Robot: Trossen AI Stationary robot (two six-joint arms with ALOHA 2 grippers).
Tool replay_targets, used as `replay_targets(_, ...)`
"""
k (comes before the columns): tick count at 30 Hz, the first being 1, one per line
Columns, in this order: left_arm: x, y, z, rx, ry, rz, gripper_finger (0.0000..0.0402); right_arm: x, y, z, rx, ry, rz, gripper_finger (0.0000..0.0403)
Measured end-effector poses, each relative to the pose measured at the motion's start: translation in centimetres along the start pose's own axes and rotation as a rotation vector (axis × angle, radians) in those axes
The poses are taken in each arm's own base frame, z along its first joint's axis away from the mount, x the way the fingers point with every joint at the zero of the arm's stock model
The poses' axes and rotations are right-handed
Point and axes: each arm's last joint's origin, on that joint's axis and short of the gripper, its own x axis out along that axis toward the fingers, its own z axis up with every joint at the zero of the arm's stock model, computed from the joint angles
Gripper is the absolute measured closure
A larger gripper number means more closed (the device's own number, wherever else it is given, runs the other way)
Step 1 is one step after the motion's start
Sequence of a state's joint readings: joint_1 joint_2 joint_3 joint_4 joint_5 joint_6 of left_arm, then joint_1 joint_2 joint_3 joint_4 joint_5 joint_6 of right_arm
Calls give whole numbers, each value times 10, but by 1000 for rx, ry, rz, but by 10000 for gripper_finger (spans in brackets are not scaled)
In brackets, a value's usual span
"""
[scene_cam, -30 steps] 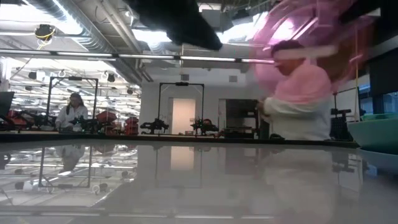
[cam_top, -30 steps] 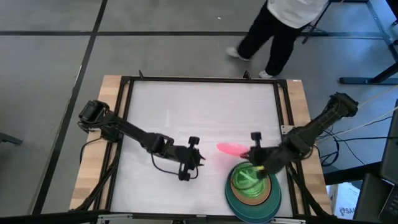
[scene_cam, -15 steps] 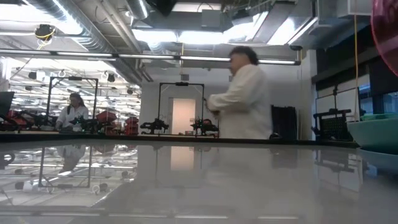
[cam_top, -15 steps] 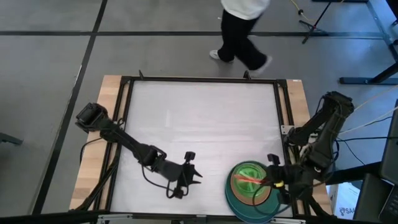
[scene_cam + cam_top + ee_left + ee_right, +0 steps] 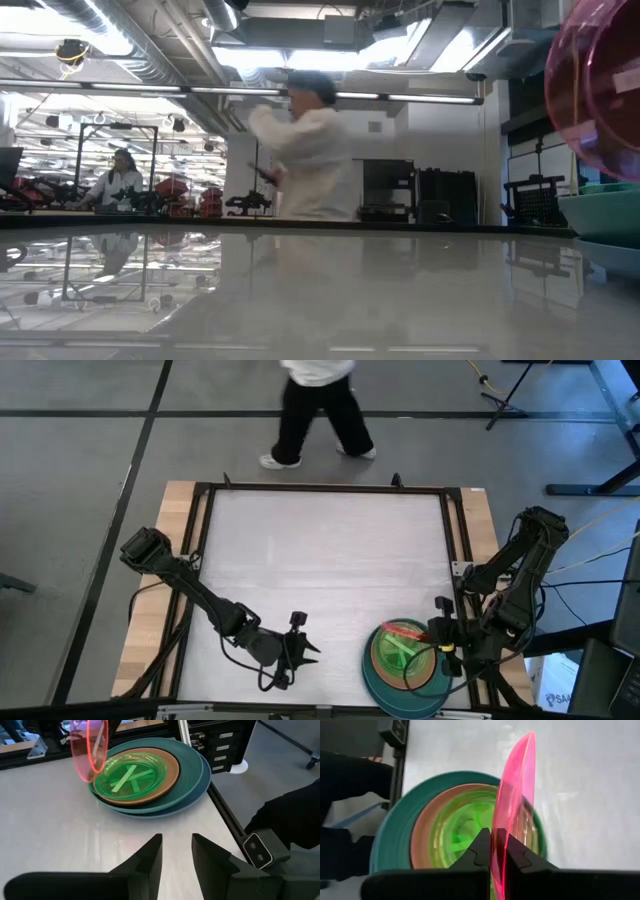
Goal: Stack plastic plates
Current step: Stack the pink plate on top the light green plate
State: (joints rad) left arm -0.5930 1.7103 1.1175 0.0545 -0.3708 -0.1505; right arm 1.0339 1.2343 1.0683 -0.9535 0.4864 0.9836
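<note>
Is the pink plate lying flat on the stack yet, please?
No. The pink plate stands on edge above the green plate, pinched at its rim by the right gripper.

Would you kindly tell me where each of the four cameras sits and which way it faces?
High view: overhead, looking straight down; shows both arms, the left tool, the right tool and the stack.
Low view: at table height, looking across into the room; shows the pink plate, no arm.
Left wrist: looks past its open fingers at the stack.
Right wrist: looks down past its fingers, shut on the pink plate, edge-on.
All four share the pink plate.
</note>
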Motion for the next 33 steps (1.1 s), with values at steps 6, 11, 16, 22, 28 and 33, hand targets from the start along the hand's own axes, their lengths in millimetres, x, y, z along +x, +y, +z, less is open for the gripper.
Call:
replay_targets(6, 1, 2, 0, 0, 0, 13, 303, 3, -3, -3, -14, -16, -41, 395)
replay_targets(11, 1, 3, 0, 7, -1, 21, 303, 14, -5, -12, -19, 31, -27, 395)
replay_targets(16, 1, 3, 0, 19, -1, 22, 303, 19, -4, -17, -4, 68, 14, 395)
replay_targets(22, 1, 4, 0, 17, -1, 25, 303, 19, -2, -18, 2, 124, 63, 395)
replay_targets(28, 2, 5, 1, 15, -5, 25, 303, 16, 1, -14, 15, 104, 80, 395)
replay_targets(33, 2, 5, 1, 15, -6, 25, 303, 18, 2, -15, 39, 108, 67, 395)
